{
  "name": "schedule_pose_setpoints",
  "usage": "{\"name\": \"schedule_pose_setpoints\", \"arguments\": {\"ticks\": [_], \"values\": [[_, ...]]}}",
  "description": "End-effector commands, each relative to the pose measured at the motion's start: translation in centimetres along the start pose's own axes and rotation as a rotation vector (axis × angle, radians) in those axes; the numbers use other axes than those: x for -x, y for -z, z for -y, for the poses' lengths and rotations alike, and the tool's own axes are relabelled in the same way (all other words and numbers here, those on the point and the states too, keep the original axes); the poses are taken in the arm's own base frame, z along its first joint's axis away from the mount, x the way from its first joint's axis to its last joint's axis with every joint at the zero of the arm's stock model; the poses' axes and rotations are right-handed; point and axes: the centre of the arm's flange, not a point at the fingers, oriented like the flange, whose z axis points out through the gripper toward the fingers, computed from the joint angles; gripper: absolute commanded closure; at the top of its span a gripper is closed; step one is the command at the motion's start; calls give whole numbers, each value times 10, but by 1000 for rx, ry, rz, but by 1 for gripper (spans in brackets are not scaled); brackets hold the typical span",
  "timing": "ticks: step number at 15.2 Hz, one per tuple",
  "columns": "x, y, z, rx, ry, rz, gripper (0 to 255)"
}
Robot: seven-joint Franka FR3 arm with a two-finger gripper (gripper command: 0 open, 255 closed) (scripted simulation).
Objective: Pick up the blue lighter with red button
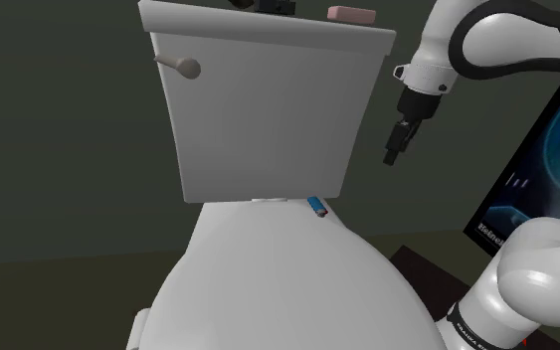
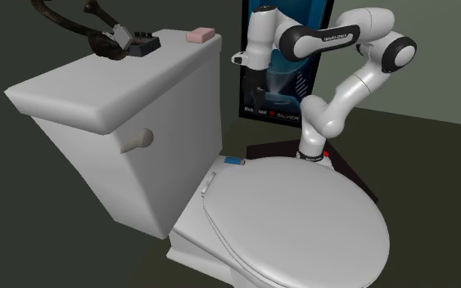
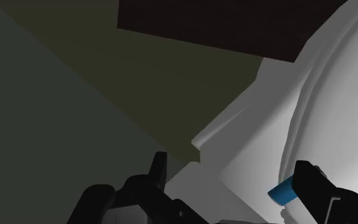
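So your hand is hanging in the air beside the toilet tank, off the tank's side edge and about level with its middle, pointing down. The fingers are standing well apart with nothing between them, so it's wide open and gripping nothing.

The blue lighter is lying flat at the back edge of the closed toilet lid, right under the tank's bottom corner on the arm's side. It's sitting well below the hand. In the wrist view the lighter is peeking out just beside one finger, on its inner side.

A pink block is sitting at the far corner of the tank top, and some dark clutter is lying along that top's back edge.
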Motion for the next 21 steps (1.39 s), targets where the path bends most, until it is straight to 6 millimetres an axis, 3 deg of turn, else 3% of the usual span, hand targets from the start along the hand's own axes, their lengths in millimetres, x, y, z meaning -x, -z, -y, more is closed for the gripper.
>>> {"name": "schedule_pose_setpoints", "arguments": {"ticks": [1,15,21], "values": [[0,0,0,0,0,0,0],[-94,-95,128,-64,-329,150,0],[-99,-127,135,-67,-347,158,0]]}}
